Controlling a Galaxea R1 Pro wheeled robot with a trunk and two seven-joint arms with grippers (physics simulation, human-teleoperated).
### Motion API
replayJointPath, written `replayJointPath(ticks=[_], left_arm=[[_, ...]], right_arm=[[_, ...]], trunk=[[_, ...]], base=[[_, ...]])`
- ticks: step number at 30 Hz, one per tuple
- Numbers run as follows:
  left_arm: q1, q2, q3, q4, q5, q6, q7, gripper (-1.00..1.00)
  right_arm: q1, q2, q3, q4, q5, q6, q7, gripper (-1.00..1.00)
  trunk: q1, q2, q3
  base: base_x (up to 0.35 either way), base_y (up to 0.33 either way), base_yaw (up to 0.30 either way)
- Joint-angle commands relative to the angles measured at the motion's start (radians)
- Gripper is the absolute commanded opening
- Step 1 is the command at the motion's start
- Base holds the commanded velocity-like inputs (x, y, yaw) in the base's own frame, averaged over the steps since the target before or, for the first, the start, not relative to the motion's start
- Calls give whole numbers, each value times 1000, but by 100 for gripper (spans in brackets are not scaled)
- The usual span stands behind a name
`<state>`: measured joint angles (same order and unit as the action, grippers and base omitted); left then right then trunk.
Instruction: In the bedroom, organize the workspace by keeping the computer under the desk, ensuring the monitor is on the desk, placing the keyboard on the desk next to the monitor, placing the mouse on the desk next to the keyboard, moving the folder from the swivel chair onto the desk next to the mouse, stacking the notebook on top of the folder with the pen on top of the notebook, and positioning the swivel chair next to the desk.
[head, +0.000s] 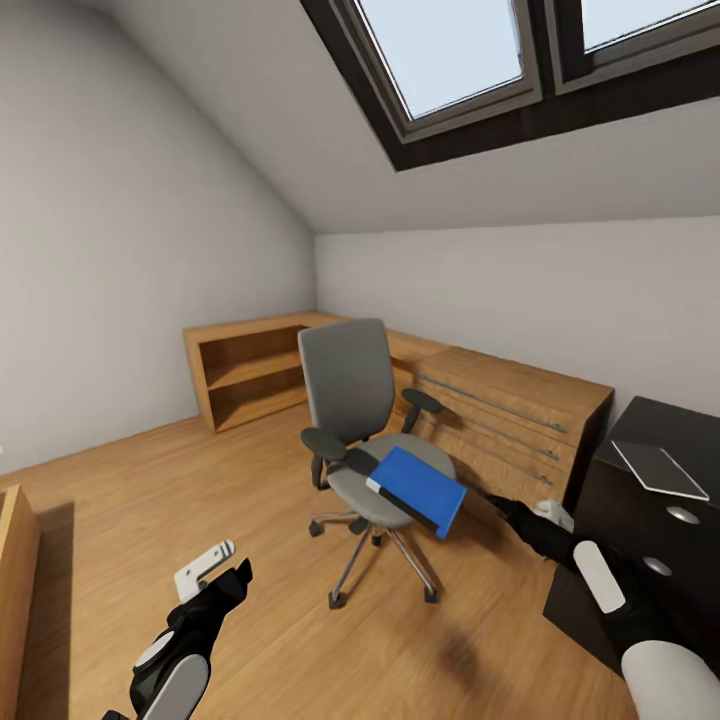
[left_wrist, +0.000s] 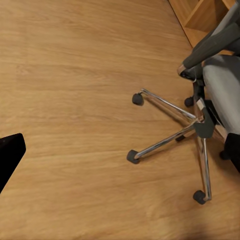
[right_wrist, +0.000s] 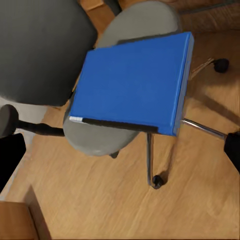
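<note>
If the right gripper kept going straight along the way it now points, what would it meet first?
Most likely the blue folder lying on the swivel chair seat: the right wrist view looks along the fingers and has the folder at its centre. How far off it is cannot be judged. The right gripper looks open.

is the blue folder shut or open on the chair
Shut: the folder lies flat on the chair seat, its cover down.

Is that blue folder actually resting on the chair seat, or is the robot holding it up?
Touching. The right wrist view shows the blue folder lying flat on the swivel chair seat, overhanging its edge; the head view shows the right gripper beside it, apart.
</note>
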<state>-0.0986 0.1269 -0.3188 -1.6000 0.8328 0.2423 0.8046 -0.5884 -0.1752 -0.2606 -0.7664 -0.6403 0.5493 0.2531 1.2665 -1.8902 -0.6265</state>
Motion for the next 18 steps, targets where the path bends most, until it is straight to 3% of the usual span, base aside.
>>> replayJointPath(ticks=[1, 5, 8, 13, 18], left_arm=[[-1, 1, -2, -1, 3, 4, 7, 100], [-1, 2, -2, -1, 3, 4, 7, 100], [-1, 2, -2, -1, 3, 5, 7, 100], [-1, 1, -2, -1, 3, 5, 7, 100], [-1, 2, -1, 0, 3, 5, 7, 100]], right_arm=[[-1, -2, -24, 16, -3, 7, 31, 100], [-1, -17, -151, 89, -4, 16, 184, 100], [-1, -18, -184, 104, -4, 36, 224, 100], [-1, -16, -204, 112, -12, 48, 247, 100], [-1, -18, -210, 114, -56, 53, 255, 100]], trunk=[[4, -8, -4], [19, -36, -17], [31, -57, -26], [50, -92, -42], [69, -127, -58]], base=[[0, 0, 0], [0, 0, 0], [0, 0, 0], [0, 0, 0], [0, 0, 0]])
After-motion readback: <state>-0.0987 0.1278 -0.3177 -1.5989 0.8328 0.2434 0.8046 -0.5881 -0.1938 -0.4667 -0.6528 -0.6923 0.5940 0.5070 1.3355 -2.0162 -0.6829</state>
